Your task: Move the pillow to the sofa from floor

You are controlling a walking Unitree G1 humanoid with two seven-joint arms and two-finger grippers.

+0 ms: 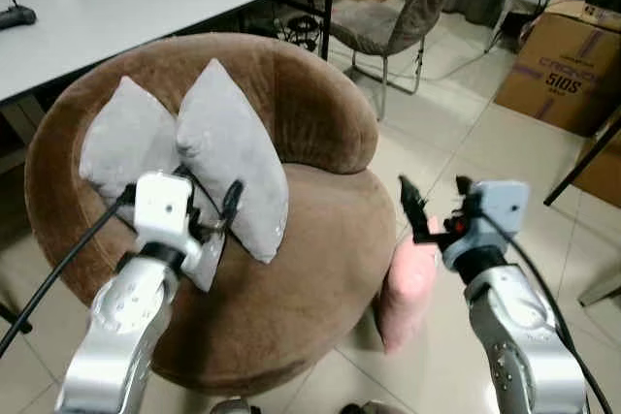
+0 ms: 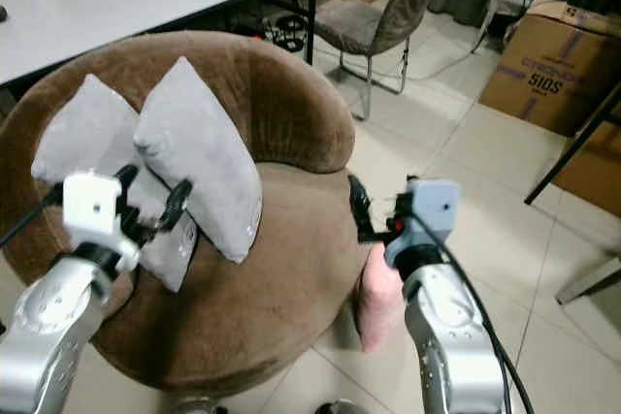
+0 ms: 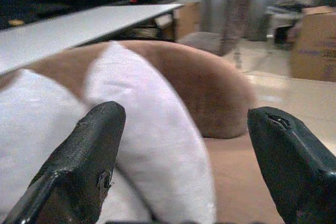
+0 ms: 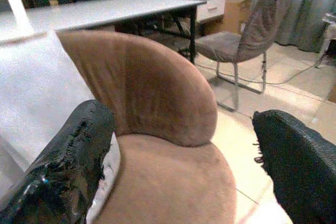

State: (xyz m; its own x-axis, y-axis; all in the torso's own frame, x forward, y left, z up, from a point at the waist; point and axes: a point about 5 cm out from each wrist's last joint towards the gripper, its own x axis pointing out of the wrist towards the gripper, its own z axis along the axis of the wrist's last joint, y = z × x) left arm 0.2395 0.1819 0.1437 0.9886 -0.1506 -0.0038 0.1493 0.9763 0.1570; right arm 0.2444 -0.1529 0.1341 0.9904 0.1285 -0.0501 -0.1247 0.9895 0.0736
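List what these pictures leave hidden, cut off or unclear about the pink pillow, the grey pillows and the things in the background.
- Pink pillow: in the eye views its upper end is hidden behind the right end effector, and the sofa hides one side.
- Grey pillows: the left end effector covers their lower edges.
- Box: print too small to read fully.
- Dark object on the table: cut by the left eye view's edge, unidentifiable.

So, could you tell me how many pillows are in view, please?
3: two grey pillows propped against the brown sofa's backrest, and a pink pillow on the floor beside it. Others may be hidden.
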